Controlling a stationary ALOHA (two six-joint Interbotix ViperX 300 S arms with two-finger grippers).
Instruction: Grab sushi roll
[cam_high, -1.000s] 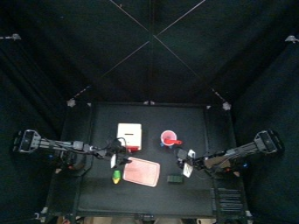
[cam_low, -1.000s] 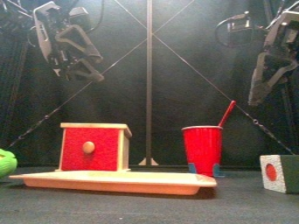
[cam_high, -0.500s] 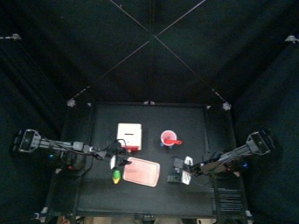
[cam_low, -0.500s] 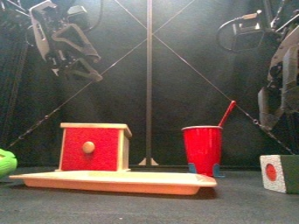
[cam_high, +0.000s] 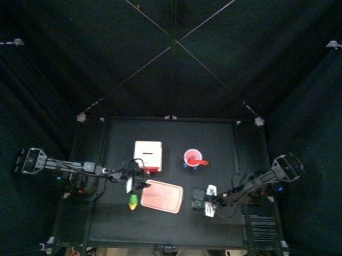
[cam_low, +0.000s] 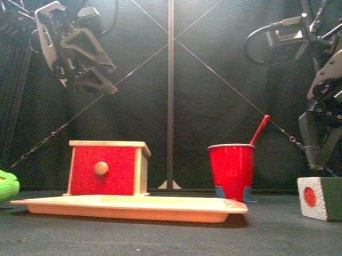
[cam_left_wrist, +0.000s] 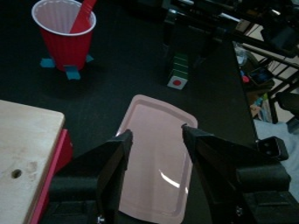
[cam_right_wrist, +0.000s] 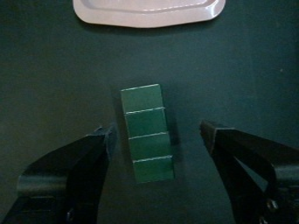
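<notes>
The sushi roll (cam_right_wrist: 147, 134) is a small dark green segmented block lying on the black table, just to the right of the pink tray's right end (cam_right_wrist: 146, 10). My right gripper (cam_right_wrist: 156, 131) is open above it, with one jaw on each side and not touching. In the front view the roll (cam_low: 321, 197) stands at the far right, with the right gripper (cam_low: 318, 150) hanging just above it. In the top view the right gripper (cam_high: 207, 197) covers the roll. My left gripper (cam_left_wrist: 156, 138) is open and empty above the pink tray (cam_left_wrist: 163, 162); it also shows in the top view (cam_high: 138, 184).
A red cup (cam_low: 231, 170) with a red utensil stands behind the tray. A wooden box with a red front (cam_low: 110, 168) stands at the tray's back left. A green-and-yellow oblong thing (cam_high: 132, 202) lies at the tray's left end. The table's front edge is near the roll.
My right gripper has moved toward the table's front and come down over the sushi roll. The left arm has barely moved.
</notes>
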